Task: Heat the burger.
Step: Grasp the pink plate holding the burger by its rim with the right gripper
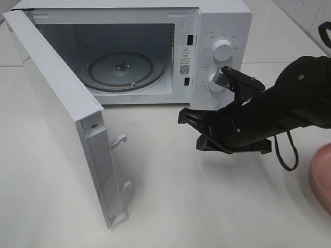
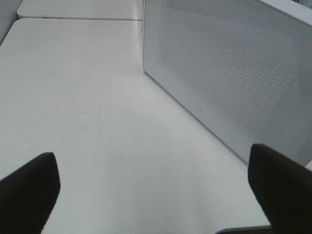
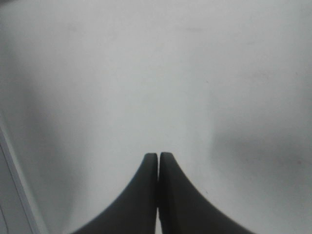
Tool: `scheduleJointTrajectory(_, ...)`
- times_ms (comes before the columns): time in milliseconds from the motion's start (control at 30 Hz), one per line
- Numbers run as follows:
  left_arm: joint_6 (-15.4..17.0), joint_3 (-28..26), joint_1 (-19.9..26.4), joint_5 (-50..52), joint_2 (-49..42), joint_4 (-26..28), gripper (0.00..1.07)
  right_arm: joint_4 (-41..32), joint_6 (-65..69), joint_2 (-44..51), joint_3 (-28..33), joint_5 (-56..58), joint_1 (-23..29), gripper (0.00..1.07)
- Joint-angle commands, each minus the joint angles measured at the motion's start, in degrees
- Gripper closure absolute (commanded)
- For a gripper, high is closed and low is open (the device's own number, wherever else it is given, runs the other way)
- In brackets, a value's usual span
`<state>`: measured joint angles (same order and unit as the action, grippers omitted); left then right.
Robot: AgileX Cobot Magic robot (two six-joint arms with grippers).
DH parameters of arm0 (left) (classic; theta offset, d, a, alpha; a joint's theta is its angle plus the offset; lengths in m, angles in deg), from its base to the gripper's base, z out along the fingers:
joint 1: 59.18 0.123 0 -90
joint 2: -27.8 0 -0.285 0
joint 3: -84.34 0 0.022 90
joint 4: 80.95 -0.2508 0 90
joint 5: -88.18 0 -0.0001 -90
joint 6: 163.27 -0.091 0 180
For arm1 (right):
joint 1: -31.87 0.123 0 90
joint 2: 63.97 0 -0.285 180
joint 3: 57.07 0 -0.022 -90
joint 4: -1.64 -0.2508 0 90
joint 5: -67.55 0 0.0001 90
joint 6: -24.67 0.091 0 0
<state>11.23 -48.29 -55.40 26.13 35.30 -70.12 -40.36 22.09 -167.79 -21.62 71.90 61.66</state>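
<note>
Loading is looking like the step in hand: the white boxy microwave oven (image 1: 222, 31) is standing with its door (image 1: 51, 103) swung wide, its round glass turntable (image 1: 121, 70) lying bare. The right end effector (image 1: 189, 118) is hanging pressed shut on nothing; the left end effector (image 2: 153, 180) is gaping wide, empty. Nowhere is the burger showing; probably the next move is calling for searching by the round pink plate (image 1: 323, 175).

From high up, one camera looked down on the open microwave (image 1: 227, 31) and the tabletop (image 1: 170, 206). My left wrist camera skimmed that tabletop toward a dotted white panel (image 2: 234, 73). My right wrist camera peered past my right claw (image 3: 158, 157) at the same tabletop, close up.
</note>
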Motion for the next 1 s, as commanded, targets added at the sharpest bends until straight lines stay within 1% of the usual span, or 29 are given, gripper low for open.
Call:
scheduleJointTrajectory(33, -0.1, 0.1, -0.3, 0.7, -0.9, -0.1, 0.08, 9.3, -1.3, 2.2, 0.2, 11.2, -3.8, 1.07)
scheduleJointTrajectory(67, -0.1, 0.1, -0.3, 0.7, -0.9, -0.1, 0.08, 9.3, -1.3, 2.2, 0.2, 11.2, -3.8, 1.07)
scheduleJointTrajectory(100, -0.1, 0.1, -0.3, 0.7, -0.9, -0.1, 0.08, 11.3, -1.1, 2.6, 0.2, 13.0, -4.5, 1.07)
scheduleJointTrajectory(133, -0.1, 0.1, -0.3, 0.7, -0.9, -0.1, 0.08, 15.9, -0.1, 4.2, 0.2, 17.3, -5.7, 1.07)
scheduleJointTrajectory(167, -0.1, 0.1, -0.3, 0.7, -0.9, -0.1, 0.08, 15.9, -0.1, 4.2, 0.2, 17.3, -5.7, 1.07)
scheduleJointTrajectory(200, -0.1, 0.1, -0.3, 0.7, -0.9, -0.1, 0.08, 18.1, 0.3, 5.0, 0.2, 18.7, -6.0, 1.07)
scheduleJointTrajectory(233, -0.1, 0.1, -0.3, 0.7, -0.9, -0.1, 0.08, 18.1, 0.3, 5.0, 0.2, 18.7, -6.0, 1.07)
scheduleJointTrajectory(300, -0.1, 0.1, -0.3, 0.7, -0.9, -0.1, 0.08, 26.2, 3.4, 8.9, 0.2, 23.7, -6.4, 1.06)
scheduleJointTrajectory(333, -0.1, 0.1, -0.3, 0.7, -0.9, -0.1, 0.08, 26.2, 3.4, 8.9, 0.2, 23.7, -6.4, 1.06)
scheduleJointTrajectory(367, -0.1, 0.1, -0.3, 0.7, -0.9, -0.1, 0.08, 27.9, 4.1, 9.7, 0.2, 24.4, -6.4, 1.05)
scheduleJointTrajectory(400, -0.1, 0.1, -0.3, 0.7, -0.9, -0.1, 0.08, 31.3, 6.0, 11.7, 0.2, 26.4, -6.4, 1.04)
scheduleJointTrajectory(433, -0.1, 0.1, -0.3, 0.7, -0.9, -0.1, 0.08, 31.3, 6.0, 11.7, 0.2, 26.4, -6.4, 1.04)
scheduleJointTrajectory(467, -0.1, 0.1, -0.3, 0.7, -0.9, -0.1, 0.08, 33.2, 7.2, 12.7, 0.2, 27.6, -6.4, 1.04)
scheduleJointTrajectory(500, -0.1, 0.1, -0.3, 0.7, -0.9, -0.1, 0.08, 37.0, 9.0, 14.4, 0.2, 30.1, -6.4, 1.02)
scheduleJointTrajectory(533, -0.1, 0.1, -0.3, 0.7, -0.9, -0.1, 0.08, 37.0, 9.0, 14.4, 0.2, 30.1, -6.4, 1.02)
scheduleJointTrajectory(567, -0.1, 0.1, -0.3, 0.7, -0.9, -0.1, 0.08, 38.7, 9.9, 15.2, 0.2, 31.2, -6.4, 1.0)
scheduleJointTrajectory(600, -0.1, 0.1, -0.3, 0.7, -0.9, -0.1, 0.08, 41.1, 11.6, 16.4, 0.2, 33.5, -6.4, 0.96)
scheduleJointTrajectory(633, -0.1, 0.1, -0.3, 0.7, -0.9, -0.1, 0.08, 41.1, 11.6, 16.4, 0.2, 33.5, -6.4, 0.96)
scheduleJointTrajectory(667, -0.1, 0.1, -0.3, 0.7, -0.9, -0.1, 0.08, 42.3, 12.0, 17.0, 0.2, 34.5, -6.4, 0.92)
scheduleJointTrajectory(700, -0.1, 0.1, -0.3, 0.7, -0.9, -0.1, 0.08, 42.3, 12.0, 17.0, 0.2, 34.5, -6.4, 0.92)
scheduleJointTrajectory(733, -0.1, 0.1, -0.3, 0.7, -0.9, -0.1, 0.08, 44.1, 12.4, 18.0, 0.2, 36.0, -6.4, 0.8)
scheduleJointTrajectory(767, -0.1, 0.1, -0.3, 0.7, -0.9, -0.1, 0.08, 45.5, 12.4, 18.7, 0.2, 37.5, -6.4, 0.65)
scheduleJointTrajectory(800, -0.1, 0.1, -0.3, 0.7, -0.9, -0.1, 0.08, 45.5, 12.4, 18.7, 0.2, 37.5, -6.4, 0.65)
scheduleJointTrajectory(833, -0.1, 0.1, -0.3, 0.7, -0.9, -0.1, 0.08, 46.2, 12.4, 18.9, 0.2, 37.8, -6.4, 0.54)
scheduleJointTrajectory(867, -0.1, 0.1, -0.3, 0.7, -0.9, -0.1, 0.08, 46.8, 12.4, 19.0, 0.2, 38.0, -6.6, 0.34)
scheduleJointTrajectory(900, -0.1, 0.1, -0.3, 0.7, -0.9, -0.1, 0.08, 46.8, 12.4, 19.0, 0.2, 38.0, -6.6, 0.34)
scheduleJointTrajectory(933, -0.1, 0.1, -0.3, 0.7, -0.9, -0.1, 0.08, 46.8, 12.4, 19.0, 0.2, 38.0, -8.2, 0.14)
scheduleJointTrajectory(967, -0.1, 0.1, -0.3, 0.7, -0.9, -0.1, 0.08, 46.8, 12.4, 19.0, 0.2, 38.0, -9.0, 0.06)
scheduleJointTrajectory(1000, -0.1, 0.1, -0.3, 0.7, -0.9, -0.1, 0.08, 46.8, 12.4, 19.0, 0.2, 38.0, -9.0, 0.06)
